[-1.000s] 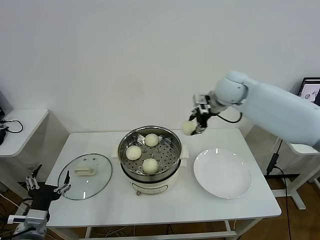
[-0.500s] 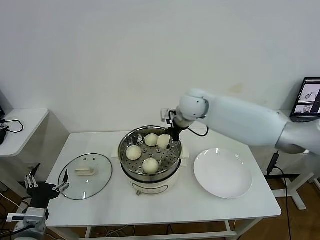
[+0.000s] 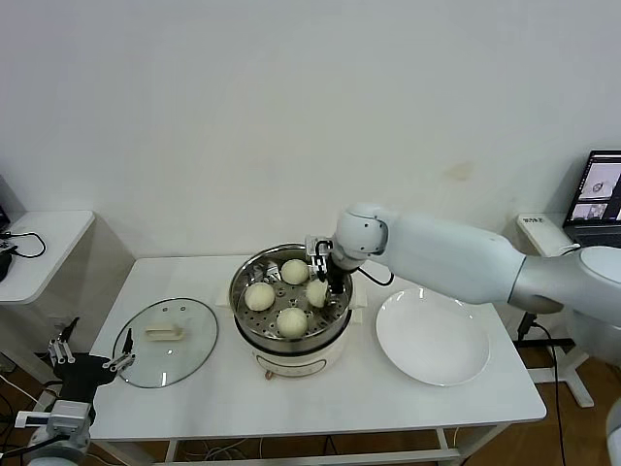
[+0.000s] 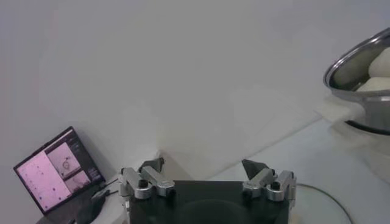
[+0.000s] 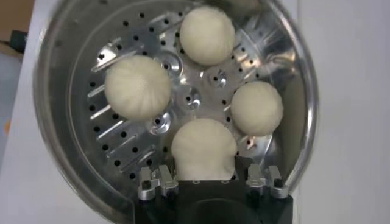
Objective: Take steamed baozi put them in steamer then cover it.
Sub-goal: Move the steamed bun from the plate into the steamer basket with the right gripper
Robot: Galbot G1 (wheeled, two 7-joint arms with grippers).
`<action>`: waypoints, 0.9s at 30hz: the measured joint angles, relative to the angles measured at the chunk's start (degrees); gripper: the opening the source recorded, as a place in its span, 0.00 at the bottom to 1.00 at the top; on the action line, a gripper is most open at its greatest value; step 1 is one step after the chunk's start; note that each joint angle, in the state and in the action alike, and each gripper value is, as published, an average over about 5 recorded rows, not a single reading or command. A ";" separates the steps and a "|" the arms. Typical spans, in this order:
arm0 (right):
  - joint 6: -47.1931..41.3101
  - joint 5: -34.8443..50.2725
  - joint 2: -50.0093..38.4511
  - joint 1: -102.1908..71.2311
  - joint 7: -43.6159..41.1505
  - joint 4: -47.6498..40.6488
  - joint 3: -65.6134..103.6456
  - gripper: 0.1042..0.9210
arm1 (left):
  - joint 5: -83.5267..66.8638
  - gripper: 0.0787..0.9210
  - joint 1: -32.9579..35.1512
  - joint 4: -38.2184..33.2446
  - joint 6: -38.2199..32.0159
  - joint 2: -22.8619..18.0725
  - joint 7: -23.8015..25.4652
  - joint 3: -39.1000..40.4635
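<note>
Nearest, the left gripper is parked wide open off the table's left front corner, while farther in the right gripper is closed on the last soft baozi, best pinched lightly by its sides, inside the steamer.

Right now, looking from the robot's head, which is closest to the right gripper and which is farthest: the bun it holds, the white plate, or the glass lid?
1. The bun, between the right gripper's fingers, over the steamer.
2. The white plate, on the robot's right.
3. The glass lid, far on its left, beyond the steamer.
</note>
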 measured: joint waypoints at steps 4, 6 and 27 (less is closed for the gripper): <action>-0.02 -0.76 0.27 -0.73 0.12 -0.53 0.14 0.62 | 0.00 0.88 -0.10 0.14 0.00 0.02 0.01 0.07; 0.00 -1.18 0.35 -1.00 0.20 -0.81 0.27 0.62 | 0.00 0.88 -0.10 0.17 0.00 0.00 0.01 0.08; -0.41 -1.80 -0.89 -2.36 1.84 -0.03 2.52 0.88 | 0.07 0.88 0.30 -0.68 0.05 -0.24 0.00 -0.07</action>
